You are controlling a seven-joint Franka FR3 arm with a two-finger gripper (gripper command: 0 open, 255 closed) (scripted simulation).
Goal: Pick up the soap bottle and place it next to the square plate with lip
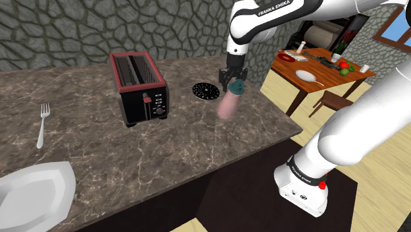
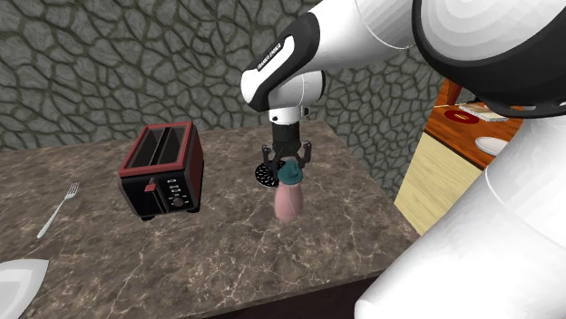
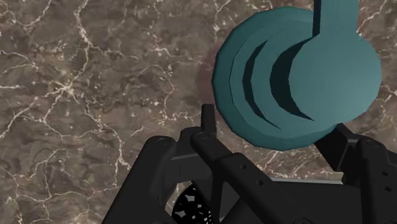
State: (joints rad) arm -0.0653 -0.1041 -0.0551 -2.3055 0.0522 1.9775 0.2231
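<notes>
Arm bent over; pincer points down, clasping

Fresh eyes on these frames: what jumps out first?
The black gripper clasping the teal pump of the pink soap bottle over the dark marbled counter. Then the red-and-black toaster to the shoulder view's left of it, and the white square plate at that view's lower left.

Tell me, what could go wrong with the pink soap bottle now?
1. The tool is at the very top of the soap bottle, and the bottle looks tilted in the shoulder view. It might slip or topple.
2. The toaster stands between the bottle and the white plate, so a low carry could bump it.
</notes>
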